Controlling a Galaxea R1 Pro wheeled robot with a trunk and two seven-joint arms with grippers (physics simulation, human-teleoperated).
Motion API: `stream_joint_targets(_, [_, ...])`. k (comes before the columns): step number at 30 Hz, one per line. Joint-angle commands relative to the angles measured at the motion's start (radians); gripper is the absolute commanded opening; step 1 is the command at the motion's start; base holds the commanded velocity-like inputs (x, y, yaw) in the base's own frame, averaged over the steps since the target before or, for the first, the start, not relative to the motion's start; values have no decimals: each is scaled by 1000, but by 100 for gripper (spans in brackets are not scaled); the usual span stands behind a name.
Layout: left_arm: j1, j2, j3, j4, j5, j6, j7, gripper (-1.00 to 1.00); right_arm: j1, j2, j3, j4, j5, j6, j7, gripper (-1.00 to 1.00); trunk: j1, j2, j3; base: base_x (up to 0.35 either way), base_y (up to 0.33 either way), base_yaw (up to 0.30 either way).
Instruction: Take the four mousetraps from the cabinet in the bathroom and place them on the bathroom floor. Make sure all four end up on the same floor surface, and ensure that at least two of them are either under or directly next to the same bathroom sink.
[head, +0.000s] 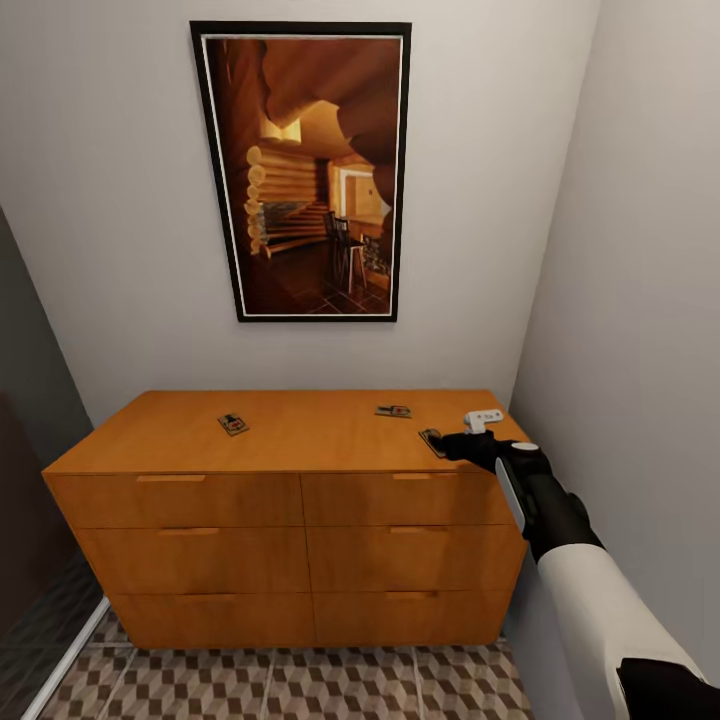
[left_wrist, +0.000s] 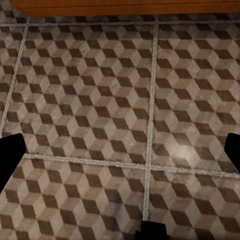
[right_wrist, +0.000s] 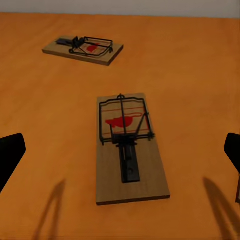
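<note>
1. The bathroom floor (head: 300, 690), tiled in a brown and beige cube pattern, lies nearest in the head view, and no mousetrap is on the part that shows. I judge the task is at an early stage: as far as the pictures show, no trap is placed yet.
2. The left gripper (left_wrist: 120, 150) hangs over this floor; its dark fingers stand wide apart at the picture's edges, with nothing between them.
3. The right gripper (head: 447, 445) reaches over the right end of the cabinet (head: 290, 500). In the right wrist view its fingertips are wide apart and empty, with the nearest mousetrap (right_wrist: 130, 147) lying flat between them, not touched.
4. A second mousetrap (right_wrist: 83, 49) lies farther back on the cabinet top.
5. A third mousetrap (head: 233, 424) lies well apart, toward the left of the top.
6. A fourth trap I cannot find.
7. What is left: to grasp each trap and bring it down to the floor, at least two beside the sink.
</note>
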Motion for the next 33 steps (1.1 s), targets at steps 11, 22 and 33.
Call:
stream_joint_targets(11, [0,0,1,-1,1,-2,1,100,-1,0,-3,11,11,-1,9,100,0,-1,-1,0,0,0])
stream_joint_targets(22, [0,0,1,0,1,-2,1,100,-1,-1,-3,16,11,-1,9,100,0,-1,-1,0,0,0])
stream_joint_targets(33, [0,0,1,1,1,-2,1,100,-1,-1,-3,26,12,-1,9,100,0,-1,-11,0,0,0])
